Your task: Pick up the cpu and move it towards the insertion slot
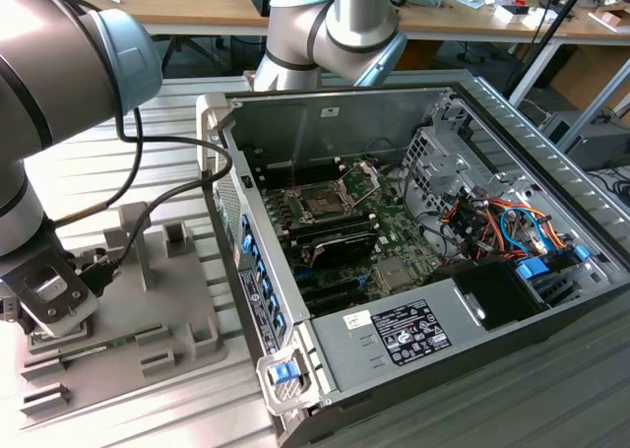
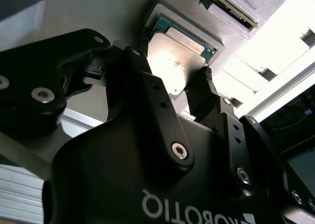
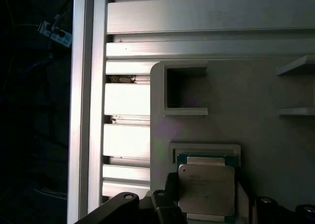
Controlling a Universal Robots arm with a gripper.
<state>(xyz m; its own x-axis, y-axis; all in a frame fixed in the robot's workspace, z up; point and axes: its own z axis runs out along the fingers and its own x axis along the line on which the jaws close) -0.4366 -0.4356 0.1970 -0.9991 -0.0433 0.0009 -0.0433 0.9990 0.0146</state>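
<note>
The gripper [image 2: 174,56] is low over a gray fixture plate [image 3: 256,86], and the cpu [image 2: 181,50] lies directly at its tip. In both wrist views the cpu rests flat in a shallow square recess [image 3: 204,148] of this plate, with the silver top upward and a thin green edge around it. Whether the gripper clamps on the cpu or only stands around it, I cannot tell

Just beyond the gripper, on the same plate, there is a square pocket [image 3: 186,88]. Near it a memory stick [image 2: 227,6] lies in its own long holder. The plate lies on a table of ribbed aluminium profiles [image 3: 197,17]

In the exterior view the gripper [image 1: 47,315] hangs under the big gray arm joint [image 1: 59,64] at the exterior view's left. Well apart from the gripper, toward the exterior view's right, an open computer case [image 1: 325,123] lies on the table with the motherboard [image 1: 394,261] facing up. The insertion slot [image 1: 320,204] sits in this board, a silver frame around a dark centre, with a metal bracket [image 1: 362,180] tilted up just beside it. Farther from the gripper, in the same case, are the power supply [image 1: 413,332] and a bundle of orange and blue cables [image 1: 492,222]. Farthest away stand wooden benches [image 1: 187,0]
</note>
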